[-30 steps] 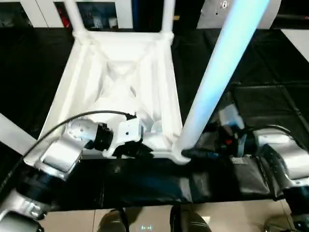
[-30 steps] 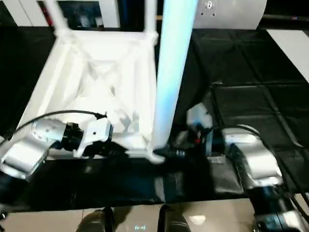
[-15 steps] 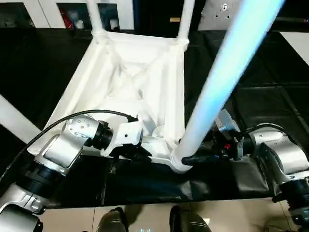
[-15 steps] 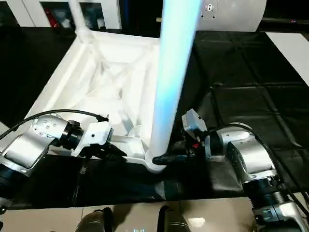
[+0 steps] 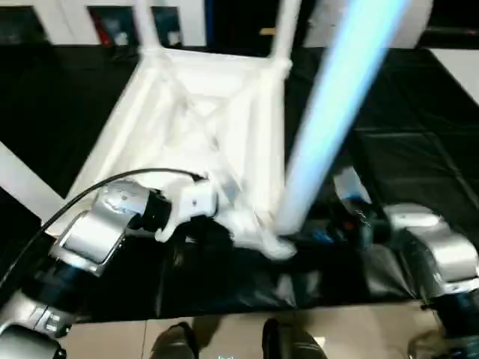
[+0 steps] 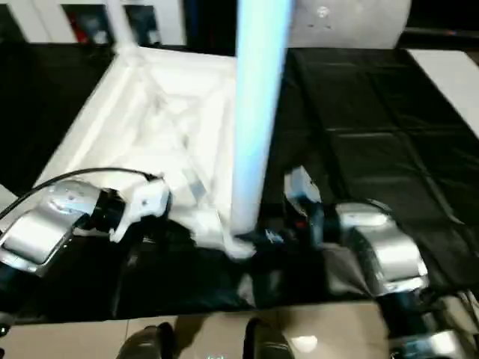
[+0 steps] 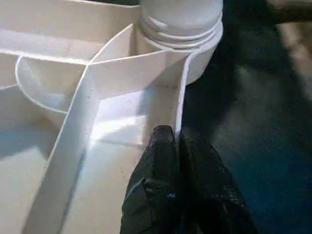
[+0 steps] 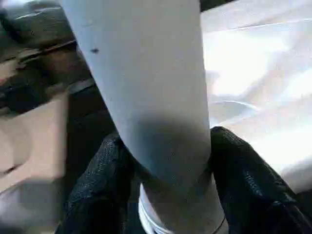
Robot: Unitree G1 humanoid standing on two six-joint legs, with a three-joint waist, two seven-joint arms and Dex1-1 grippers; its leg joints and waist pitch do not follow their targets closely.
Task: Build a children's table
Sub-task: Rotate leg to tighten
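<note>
The white tabletop (image 5: 202, 112) lies upside down on the black mat, ribbed underside up. Two legs (image 5: 288, 22) stand in its far corner sockets, and another leg (image 5: 19, 183) crosses the left edge. A long white leg (image 5: 337, 112) rises from the near right corner socket (image 7: 183, 29). My right gripper (image 8: 165, 141) is shut on that leg just above its threaded base, one black finger (image 8: 114, 146) on each side. My left gripper (image 7: 175, 141) is shut on the tabletop's thin near rim wall, a little left of that socket.
The black mat (image 5: 419, 149) spreads around the tabletop. A white cabinet with glass doors (image 5: 112, 19) stands at the back. Beige floor and my feet (image 5: 176, 344) show past the mat's near edge.
My right gripper's fingers have closed in on the base of the near right leg. The left gripper keeps its hold on the rim. The tabletop has shifted.
</note>
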